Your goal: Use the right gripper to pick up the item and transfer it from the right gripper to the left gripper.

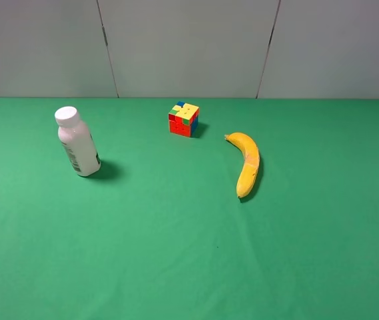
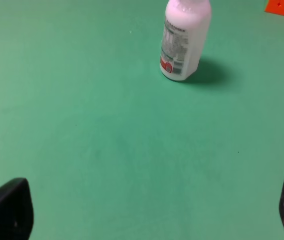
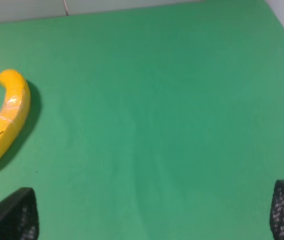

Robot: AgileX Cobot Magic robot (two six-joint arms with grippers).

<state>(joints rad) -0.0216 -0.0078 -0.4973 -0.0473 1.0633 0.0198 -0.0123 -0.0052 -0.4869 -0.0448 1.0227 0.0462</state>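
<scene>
The banana [image 1: 248, 163] is being left lying flat on the green cloth [image 1: 176, 267], right of the middle, with its stem end towards the back and its curve bulging to the right; nothing is touching it. It is being kept well apart from the cube [image 1: 184, 119], which is standing behind it and to its left, so room is being given along both long sides for jaws to come down across the body. The bottle [image 1: 77, 141] is being kept upright far off on the left, out of the way of any reach.

The right gripper [image 3: 149, 215] is being held above bare cloth with its jaws spread wide and nothing between them. The banana is being seen off to one side of its wrist view, not between the fingers. That width is judged to be readiness for a grasp across the fruit's middle, where it should balance. The left gripper [image 2: 149, 212] is likewise being held spread and empty over bare cloth, with the bottle ahead of it, presumably being kept ready to receive the handover. Neither arm is being shown in the high view. The pick-up is not yet being begun
</scene>
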